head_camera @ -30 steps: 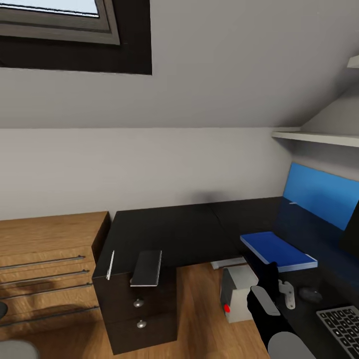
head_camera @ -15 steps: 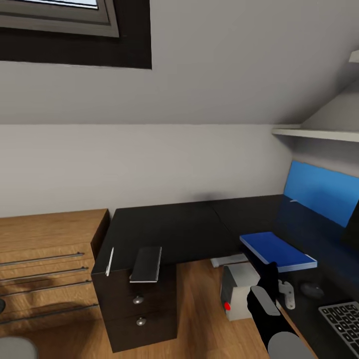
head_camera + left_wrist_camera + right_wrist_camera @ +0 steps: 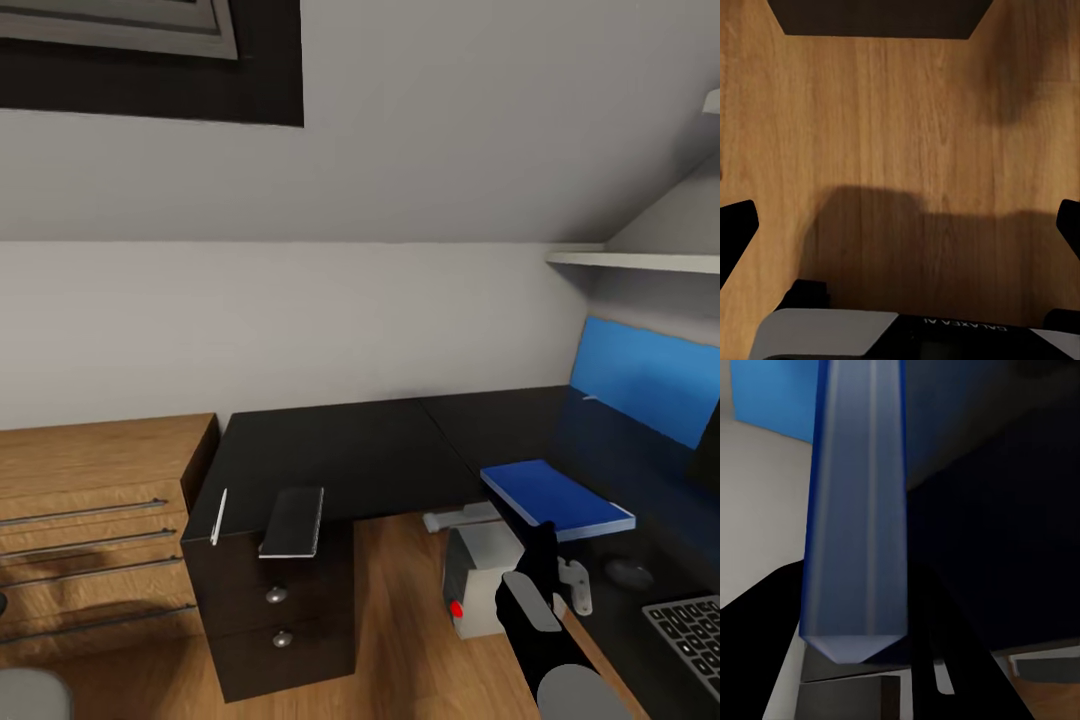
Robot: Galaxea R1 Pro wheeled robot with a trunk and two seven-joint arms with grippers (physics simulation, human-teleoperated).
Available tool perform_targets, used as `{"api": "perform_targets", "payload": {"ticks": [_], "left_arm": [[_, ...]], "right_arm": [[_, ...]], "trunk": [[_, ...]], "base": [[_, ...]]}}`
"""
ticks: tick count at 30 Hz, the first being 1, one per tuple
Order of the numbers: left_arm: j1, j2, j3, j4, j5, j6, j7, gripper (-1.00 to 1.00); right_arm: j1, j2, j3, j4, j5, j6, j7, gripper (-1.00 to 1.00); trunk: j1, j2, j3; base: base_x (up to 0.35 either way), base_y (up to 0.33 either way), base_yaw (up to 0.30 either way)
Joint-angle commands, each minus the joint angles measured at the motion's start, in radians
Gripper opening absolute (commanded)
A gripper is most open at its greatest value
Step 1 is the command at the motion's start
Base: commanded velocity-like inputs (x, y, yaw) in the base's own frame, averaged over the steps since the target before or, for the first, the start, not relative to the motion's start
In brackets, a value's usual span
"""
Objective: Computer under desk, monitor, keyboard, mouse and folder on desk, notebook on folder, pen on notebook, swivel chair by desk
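At five o'clock in the head view: right gripper [image 3: 547,537], tips up against the near edge of the folder [image 3: 555,497]. Through the right wrist camera, black fingers [image 3: 765,660] flanking the folder's pale-blue edge, pinching it. Through the left wrist camera: left gripper [image 3: 900,225] spread wide, over wood floor [image 3: 900,112].

Outward from the right gripper:
- Folder held above the black desk [image 3: 350,450], at four o'clock.
- Mouse [image 3: 630,573] near the folder, toward five o'clock, with the keyboard [image 3: 690,625] beyond it at the frame's corner.
- Computer [image 3: 485,580] on the floor under the desk's edge, red dot facing out, just left of the arm.
- Notebook [image 3: 292,520] and pen [image 3: 220,515] apart, at seven o'clock, over the drawer unit.
- Wooden chest [image 3: 90,500] at eight o'clock.
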Motion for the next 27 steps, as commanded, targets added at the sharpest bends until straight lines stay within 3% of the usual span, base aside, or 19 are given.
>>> {"api": "perform_targets", "payload": {"ticks": [1, 6, 27], "left_arm": [[0.000, 0.000, -0.002, -0.002, 0.011, 0.002, 0.009, 1.00], [0.000, -0.001, -0.002, -0.001, 0.009, 0.002, 0.008, 1.00], [0.000, 0.001, -0.002, 0.012, 0.008, 0.000, 0.000, 1.00]], "right_arm": [[0.000, 0.001, -0.002, 0.009, -0.038, -0.002, 0.000, -1.00], [0.000, 0.001, -0.002, 0.009, -0.039, -0.002, 0.000, -1.00], [0.000, 0.001, -0.002, 0.009, -0.039, -0.002, 0.000, -1.00]], "trunk": [[0.004, -0.008, -0.004], [0.023, -0.043, -0.020], [0.023, -0.043, -0.020]], "base": [[0.000, 0.000, 0.000], [0.000, 0.000, 0.000], [0.000, -0.004, 0.000]]}}
